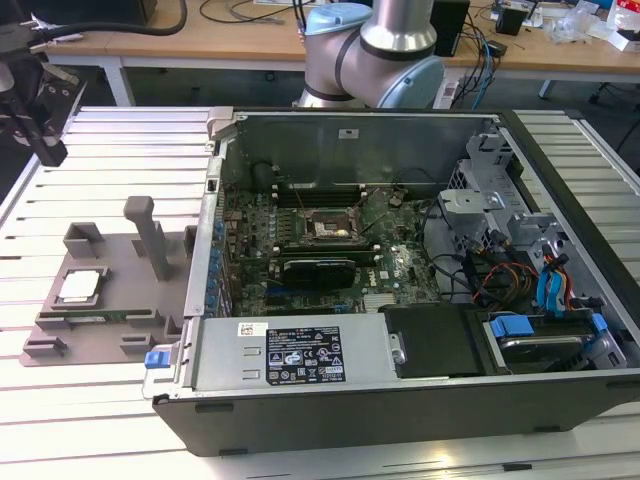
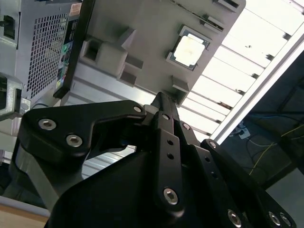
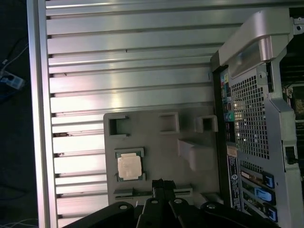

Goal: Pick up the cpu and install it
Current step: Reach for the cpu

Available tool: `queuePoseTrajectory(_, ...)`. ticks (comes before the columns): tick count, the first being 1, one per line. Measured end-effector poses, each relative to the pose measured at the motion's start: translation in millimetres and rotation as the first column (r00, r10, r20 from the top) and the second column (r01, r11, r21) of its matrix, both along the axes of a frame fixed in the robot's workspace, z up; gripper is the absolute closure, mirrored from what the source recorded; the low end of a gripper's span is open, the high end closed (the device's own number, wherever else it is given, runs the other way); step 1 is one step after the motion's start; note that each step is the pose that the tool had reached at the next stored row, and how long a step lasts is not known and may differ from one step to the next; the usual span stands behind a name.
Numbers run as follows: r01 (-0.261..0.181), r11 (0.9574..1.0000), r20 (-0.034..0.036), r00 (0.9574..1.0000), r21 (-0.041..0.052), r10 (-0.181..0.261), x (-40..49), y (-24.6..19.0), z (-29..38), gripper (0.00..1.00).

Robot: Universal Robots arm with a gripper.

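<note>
Table [image 1: 130, 150]: slatted aluminium surface carrying everything else; its pale ribs also run across the first wrist view [image 3: 118, 61].

Computer case [image 1: 350, 135]: lies on its side with the panel off and the interior facing up, taking most of the exterior view's right and middle. Its perforated rear wall shows in the first wrist view [image 3: 251, 114].

Robot arm [image 1: 385, 50]: silver and pale-blue joints rise behind the case's far wall.

Motherboard [image 1: 250, 235]: green board flat on the case floor, toward the exterior view's left side of the interior.

Power supply [image 1: 290, 355]: grey labelled box along the near edge of the case.

Holder [image 1: 130, 295]: grey moulded tray with upright posts, on the table just beside the case, on the exterior view's left; seen in both wrist views [image 3: 156, 147] [image 2: 142, 28].

Gripper [image 2: 161, 97]: black linkage fingers pressed together with nothing between them, hanging above the holder and apart from the chip [image 3: 159, 183].

Socket [image 1: 328, 228]: dark square with a metal frame, on the motherboard.

Cpu [image 1: 80, 287]: sits flat in a square recess of the holder, silver top up, outside the case and well apart from the socket [image 3: 129, 167] [image 2: 190, 47].
</note>
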State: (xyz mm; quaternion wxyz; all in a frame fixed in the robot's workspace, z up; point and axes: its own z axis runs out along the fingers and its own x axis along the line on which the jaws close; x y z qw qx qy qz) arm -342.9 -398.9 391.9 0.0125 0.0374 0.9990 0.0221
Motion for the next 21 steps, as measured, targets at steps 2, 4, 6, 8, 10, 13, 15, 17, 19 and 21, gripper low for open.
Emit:
queuePoseTrajectory(2, 0.0, 1.0, 0.0, 1.0, 0.0, 0.0, -4.4, 0.0, -0.1, 0.89)
queuePoseTrajectory(4, 0.0, 1.0, 0.0, 1.0, 0.0, 0.0, -6.4, 0.0, -0.1, 0.89)
queuePoseTrajectory(6, 0.0, 1.0, 0.0, 1.0, 0.0, 0.0, -8.0, 0.0, -0.1, 0.89)
queuePoseTrajectory(8, 0.0, 1.0, 0.0, 1.0, 0.0, 0.0, -11.8, 0.0, -0.2, 0.89)
queuePoseTrajectory(10, 0.0, 1.0, -0.0001, 1.0, 0.0, 0.0, -14.4, 0.0, -0.2, 0.89)
queuePoseTrajectory(13, 0.0, 1.0, 0.0, 1.0, 0.0, 0.0, -19.1, 0.0, -0.3, 0.89)
queuePoseTrajectory(15, 0.0, 1.0, -0.0001, 1.0, 0.0, 0.0, -21.8, 0.0, -0.4, 0.89)
queuePoseTrajectory(17, 0.0, 1.0, 0.0, 1.0, 0.0, 0.0, -24.3, 0.0, -0.4, 0.89)
queuePoseTrajectory(19, 0.0, 1.0, 0.0, 1.0, 0.0, 0.0, -26.3, 0.0, -0.5, 0.89)
queuePoseTrajectory(21, 0.0, 1.0, 0.0, 1.0, 0.0, 0.0, -30.0, 0.0, -0.5, 0.89)
